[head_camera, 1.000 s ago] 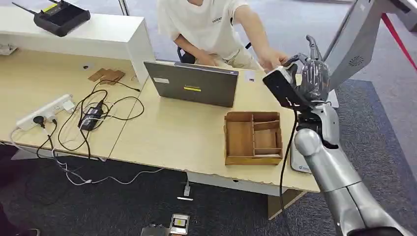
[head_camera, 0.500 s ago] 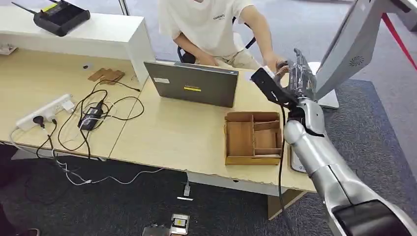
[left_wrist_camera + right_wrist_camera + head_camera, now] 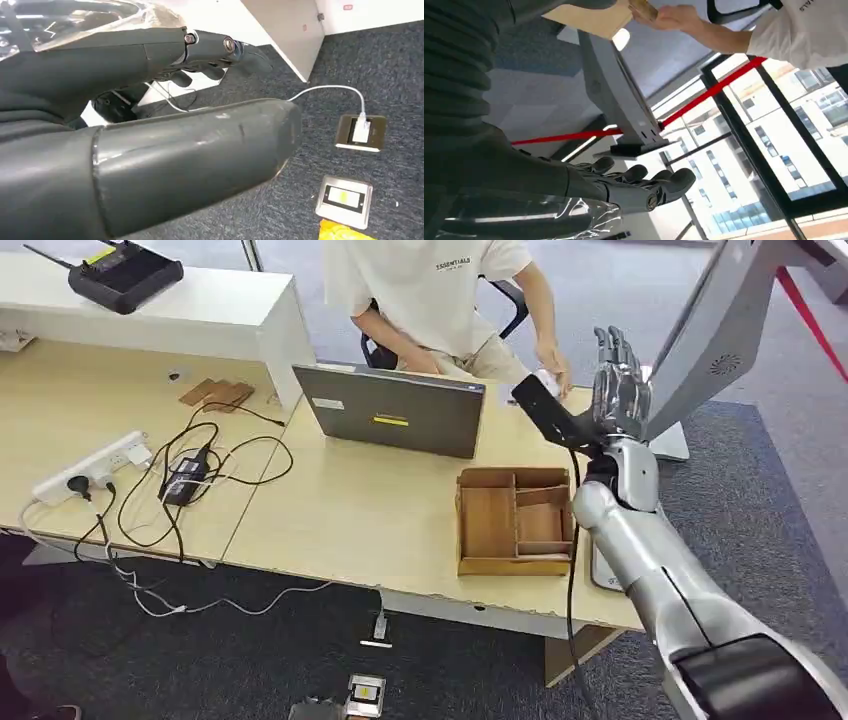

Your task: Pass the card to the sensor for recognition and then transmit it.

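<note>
Wooden table [image 3: 380, 520] bears laptop [image 3: 392, 422], compartmented tray [image 3: 515, 521], power strip [image 3: 92, 467]; cables [image 3: 200, 465].

The pale, smooth wood-laminate desk [image 3: 380, 510] carries a matt brown wooden compartment tray [image 3: 515, 521] at its 4 o'clock corner. The arm's brushed silver metal shell [image 3: 655, 575] looks satin. Rough grey carpet [image 3: 345, 75] lies under glossy metal floor plates [image 3: 361, 132].
</note>
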Robot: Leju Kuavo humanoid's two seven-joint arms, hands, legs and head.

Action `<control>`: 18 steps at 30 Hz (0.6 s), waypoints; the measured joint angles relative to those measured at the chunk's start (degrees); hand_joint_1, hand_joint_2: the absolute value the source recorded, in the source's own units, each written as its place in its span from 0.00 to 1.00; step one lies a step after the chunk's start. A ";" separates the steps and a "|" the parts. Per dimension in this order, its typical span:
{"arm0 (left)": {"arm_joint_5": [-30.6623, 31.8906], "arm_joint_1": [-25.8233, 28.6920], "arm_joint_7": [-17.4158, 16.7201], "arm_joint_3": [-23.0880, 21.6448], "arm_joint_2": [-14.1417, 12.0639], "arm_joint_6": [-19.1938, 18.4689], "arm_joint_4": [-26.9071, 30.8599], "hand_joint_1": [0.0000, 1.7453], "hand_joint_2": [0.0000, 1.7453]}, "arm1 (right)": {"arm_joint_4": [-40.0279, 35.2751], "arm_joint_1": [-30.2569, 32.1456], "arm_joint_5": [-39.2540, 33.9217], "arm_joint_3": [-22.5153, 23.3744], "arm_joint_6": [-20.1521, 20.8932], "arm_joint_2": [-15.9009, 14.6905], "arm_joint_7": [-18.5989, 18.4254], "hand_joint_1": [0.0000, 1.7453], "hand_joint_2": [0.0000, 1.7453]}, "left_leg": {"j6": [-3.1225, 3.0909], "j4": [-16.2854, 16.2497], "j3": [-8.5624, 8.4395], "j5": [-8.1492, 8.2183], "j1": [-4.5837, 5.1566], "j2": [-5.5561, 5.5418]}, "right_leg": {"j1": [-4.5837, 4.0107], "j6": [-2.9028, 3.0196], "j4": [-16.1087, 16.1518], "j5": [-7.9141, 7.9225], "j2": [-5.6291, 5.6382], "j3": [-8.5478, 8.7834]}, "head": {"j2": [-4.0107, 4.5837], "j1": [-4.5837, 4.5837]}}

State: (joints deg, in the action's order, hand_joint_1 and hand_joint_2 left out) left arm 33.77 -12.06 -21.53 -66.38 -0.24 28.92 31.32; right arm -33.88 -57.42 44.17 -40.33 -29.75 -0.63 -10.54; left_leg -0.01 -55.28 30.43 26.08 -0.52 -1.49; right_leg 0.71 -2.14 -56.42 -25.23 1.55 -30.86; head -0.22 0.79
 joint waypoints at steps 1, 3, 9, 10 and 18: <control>-0.83 0.15 0.00 0.33 0.00 0.44 -0.07 0.00 0.00 | -0.13 -1.18 1.11 -0.17 -2.83 -0.37 0.55 0.00 1.00 | 0.00 0.00 0.00 0.00 0.00 0.00 | 0.00 0.00 0.01 0.00 0.00 -0.01 | 0.00 0.00; -1.53 0.56 0.00 0.59 -0.02 1.16 -0.09 0.00 0.00 | -1.89 -1.88 4.58 -0.22 -6.22 -1.48 0.18 0.00 1.00 | 0.00 -0.01 -0.02 0.00 0.00 0.01 | 0.01 0.00 0.01 0.00 0.00 0.00 | 0.00 0.00; -2.60 1.17 -0.09 0.59 -0.02 1.95 -0.11 0.00 0.00 | -9.10 -1.88 19.51 0.24 -8.59 -5.40 -2.56 0.00 1.00 | 0.00 -0.04 -0.04 0.00 0.00 0.02 | 0.02 -0.01 0.04 0.00 0.01 0.00 | 0.00 0.00; -2.82 1.21 -0.09 0.59 0.00 2.21 -0.11 0.00 0.00 | -10.56 -1.77 22.24 0.31 -8.56 -6.28 -2.88 0.00 1.00 | 0.00 -0.04 -0.06 0.00 0.00 0.02 | 0.02 -0.01 0.06 0.00 0.01 -0.01 | 0.00 -0.02; -7.21 2.78 -0.02 0.70 -0.20 6.16 -0.11 0.00 0.00 | -20.72 0.62 34.60 2.95 -7.64 -15.99 -7.51 0.00 1.00 | -0.02 -0.08 -0.07 0.01 0.00 0.02 | 0.06 -0.03 0.12 0.02 0.01 0.04 | 0.00 0.00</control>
State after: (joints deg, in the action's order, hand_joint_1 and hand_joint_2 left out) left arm 26.56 -9.28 -21.55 -65.68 -0.44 35.08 31.21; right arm -54.60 -56.80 78.78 -37.38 -37.40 -16.63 -18.05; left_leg -0.03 -55.37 30.36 26.09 -0.51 -1.46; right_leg 0.76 -2.17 -56.30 -25.21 1.56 -30.82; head -0.22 0.79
